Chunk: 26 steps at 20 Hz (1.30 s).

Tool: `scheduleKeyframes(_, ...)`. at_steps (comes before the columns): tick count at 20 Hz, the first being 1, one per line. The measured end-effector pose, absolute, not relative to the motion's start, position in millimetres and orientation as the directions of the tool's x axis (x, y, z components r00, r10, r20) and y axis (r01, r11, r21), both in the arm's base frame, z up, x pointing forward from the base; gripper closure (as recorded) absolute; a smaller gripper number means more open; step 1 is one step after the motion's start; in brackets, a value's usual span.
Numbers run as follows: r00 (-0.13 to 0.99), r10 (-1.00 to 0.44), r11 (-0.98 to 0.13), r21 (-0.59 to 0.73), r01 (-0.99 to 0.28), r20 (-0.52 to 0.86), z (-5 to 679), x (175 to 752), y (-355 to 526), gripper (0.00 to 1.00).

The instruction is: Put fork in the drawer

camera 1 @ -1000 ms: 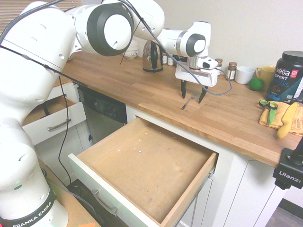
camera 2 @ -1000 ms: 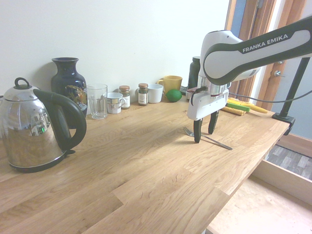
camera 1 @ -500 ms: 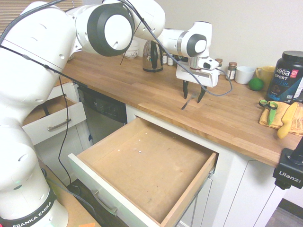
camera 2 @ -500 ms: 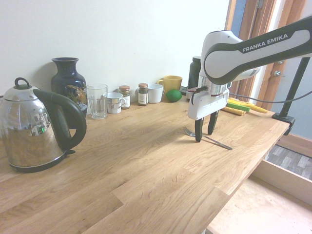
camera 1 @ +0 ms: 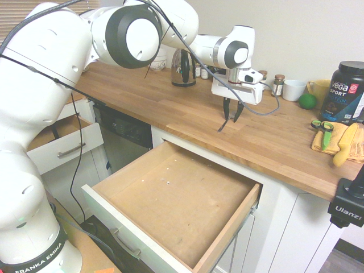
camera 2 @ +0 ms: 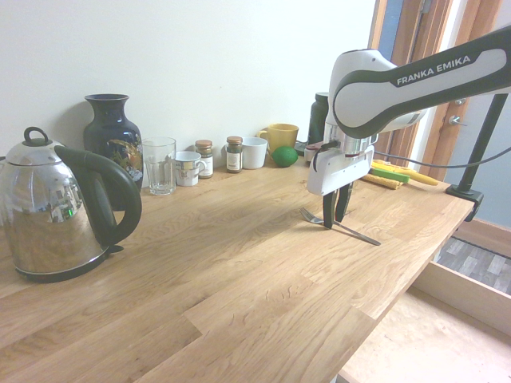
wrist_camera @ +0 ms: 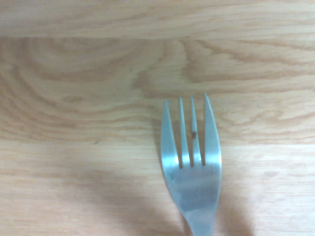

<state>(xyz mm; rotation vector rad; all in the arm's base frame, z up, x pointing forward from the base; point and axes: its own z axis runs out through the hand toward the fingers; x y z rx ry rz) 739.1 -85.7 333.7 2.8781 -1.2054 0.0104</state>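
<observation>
The fork [camera 1: 222, 127] is a slim silver piece lying flat on the wooden counter, tines toward the wall [camera 2: 306, 214] and handle toward the counter's front edge. My gripper [camera 1: 231, 120] points straight down over its neck, fingertips at counter level [camera 2: 333, 223]. The jaws stand open, a narrow gap apart, one finger on each side of the fork. The wrist view shows the fork's tines [wrist_camera: 193, 172] close up on the wood. The drawer [camera 1: 170, 205], wide with a brown board bottom and a white front, is pulled out below the counter, in front of the gripper.
Along the wall stand a steel kettle [camera 2: 56, 215], a dark vase [camera 2: 112, 140], a glass [camera 2: 160, 165], mugs, spice jars and a lime [camera 2: 284, 155]. Green-handled scissors [camera 1: 322, 127] lie on a yellow cloth by a black tub [camera 1: 344, 91]. A smaller drawer [camera 1: 62, 142] is open at left.
The fingers have drawn in from wide apart to a narrow gap around the fork's neck. The arm and the fork have stayed in place.
</observation>
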Motion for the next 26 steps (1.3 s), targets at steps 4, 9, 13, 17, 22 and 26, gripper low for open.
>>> scheduleKeyframes(4, 0.702, -0.712, -0.702, 0.016, -0.712, 0.014, 334, 739, -86, 1.00)
scheduleKeyframes(9, 0.704, -0.710, -0.704, 0.015, -0.710, 0.013, 333, 740, -85, 1.00)
scheduleKeyframes(13, 0.704, -0.710, -0.704, 0.015, -0.710, 0.013, 334, 740, -84, 1.00)
scheduleKeyframes(17, 0.706, -0.708, -0.706, 0.008, -0.708, 0.021, 338, 742, -83, 1.00)
scheduleKeyframes(22, 0.709, -0.704, -0.710, -0.011, -0.704, 0.045, 353, 747, -79, 1.00)
scheduleKeyframes(26, 0.711, -0.701, -0.713, -0.021, -0.701, 0.054, 361, 749, -76, 1.00)
